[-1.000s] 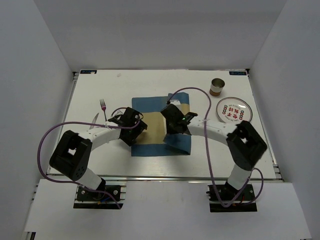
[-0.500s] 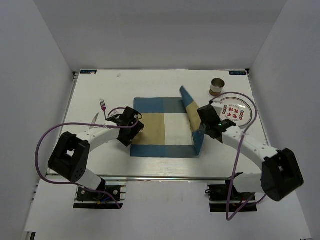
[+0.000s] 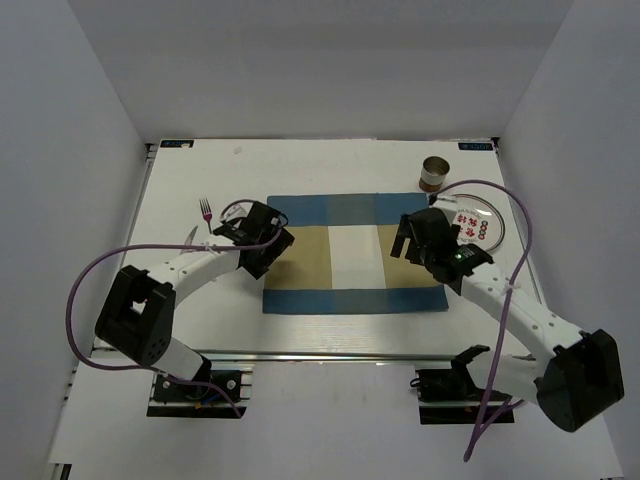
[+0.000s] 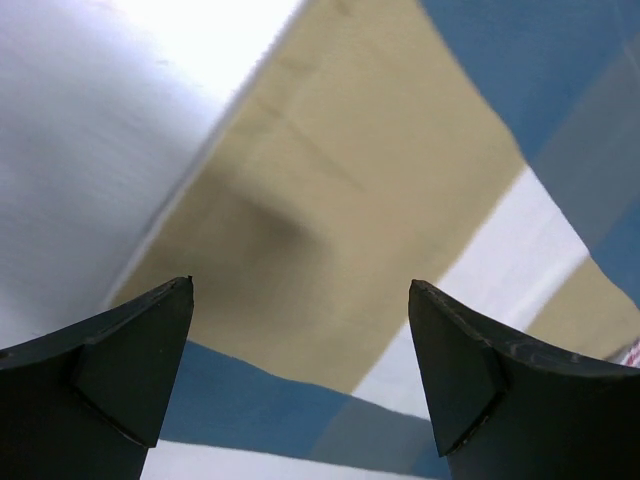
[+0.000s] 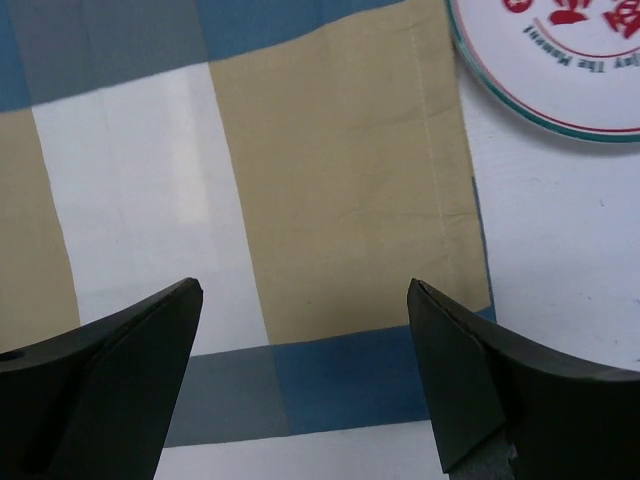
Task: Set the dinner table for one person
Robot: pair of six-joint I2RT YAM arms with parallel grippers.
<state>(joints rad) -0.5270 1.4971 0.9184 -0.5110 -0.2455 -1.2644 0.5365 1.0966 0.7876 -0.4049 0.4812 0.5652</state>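
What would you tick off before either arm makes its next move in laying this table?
1. Placemat spread flat on the dinner table: ok.
2. Left gripper open, holding nothing: ok.
3. Right gripper open, holding nothing: ok.
4. Plate apart from the placemat's right edge: cannot tell, they lie very close.
5. Cup standing upright beyond the plate: ok.
6. Fork lying free, left of the placemat: ok.
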